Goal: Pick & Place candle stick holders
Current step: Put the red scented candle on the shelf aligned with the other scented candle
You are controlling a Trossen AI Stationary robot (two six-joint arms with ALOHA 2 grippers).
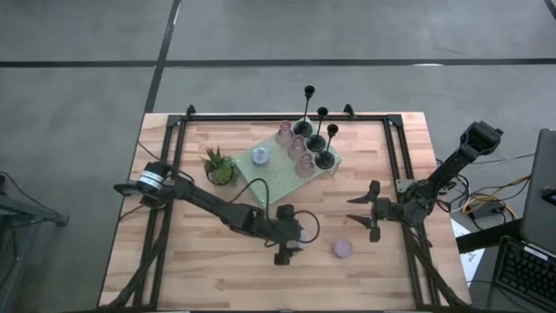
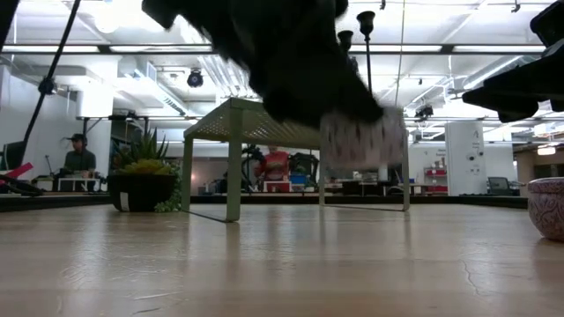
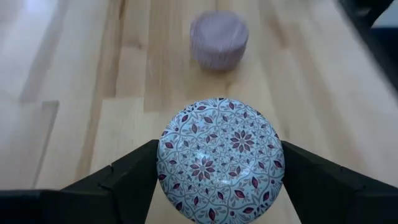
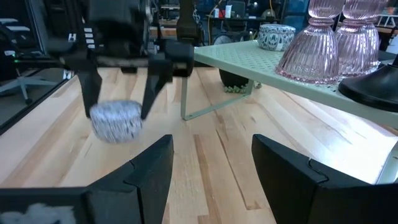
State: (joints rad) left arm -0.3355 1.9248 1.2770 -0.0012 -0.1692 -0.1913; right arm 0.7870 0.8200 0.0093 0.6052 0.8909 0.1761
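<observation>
My left gripper (image 1: pixel 291 238) is shut on a low round puck with a blue floral top (image 3: pixel 221 158), above the table's near middle. A pinkish puck (image 1: pixel 342 249) sits on its flat bottom on the table just right of it. On the pale green perforated stand (image 1: pixel 276 178) at the far middle are three slim black sticks (image 1: pixel 322 137), pinkish glass cups (image 1: pixel 295 149) and another patterned puck (image 1: pixel 260 156). My right gripper (image 1: pixel 363 210) waits open at the right, pointing toward the left gripper. My left gripper pinches the puck's round side wall (image 3: pixel 163 163) between its two fingers (image 3: pixel 127 177), one on each opposite side. The fingers slant down from the table's left side. The puck (image 2: pixel 361 141) hangs tilted, patterned top up, lifted clear of the table.
A small spiky potted plant (image 1: pixel 219 165) stands left of the stand. The stand's thin legs (image 4: pixel 185 93) rise from the table. Black rails (image 1: pixel 174 148) run along the table's edges. Bare wood lies at the near left. People sit in the room beyond (image 2: pixel 77 158).
</observation>
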